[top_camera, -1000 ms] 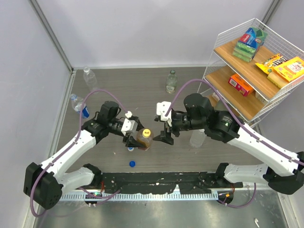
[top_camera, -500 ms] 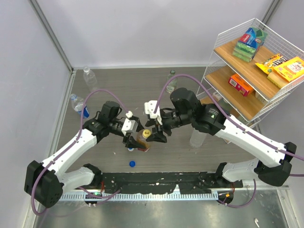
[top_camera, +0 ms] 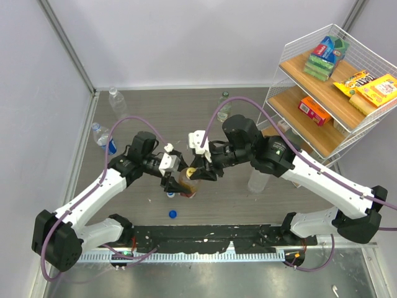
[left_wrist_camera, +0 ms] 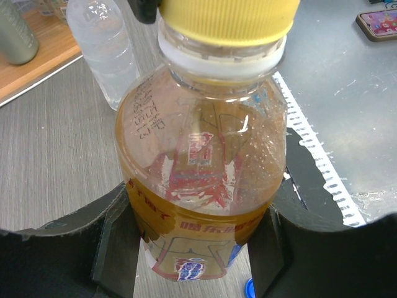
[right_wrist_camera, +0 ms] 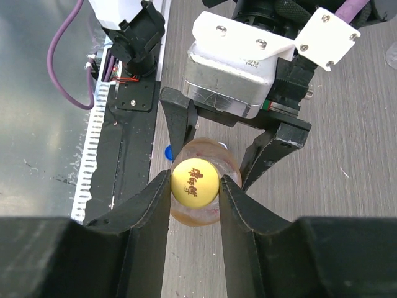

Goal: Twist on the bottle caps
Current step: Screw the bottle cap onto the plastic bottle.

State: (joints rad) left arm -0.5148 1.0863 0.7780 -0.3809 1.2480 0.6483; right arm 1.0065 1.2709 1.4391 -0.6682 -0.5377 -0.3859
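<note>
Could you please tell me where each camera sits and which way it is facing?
Top external: fixed high behind the robot, looking down on the table; left arm and right arm show whole.
Left wrist: on the left arm, facing the side of the bottle gripped by the left end effector.
Right wrist: on the right arm, looking down past the right end effector onto the cap.
Shared: both wrist views show the bottle and cap.
</note>
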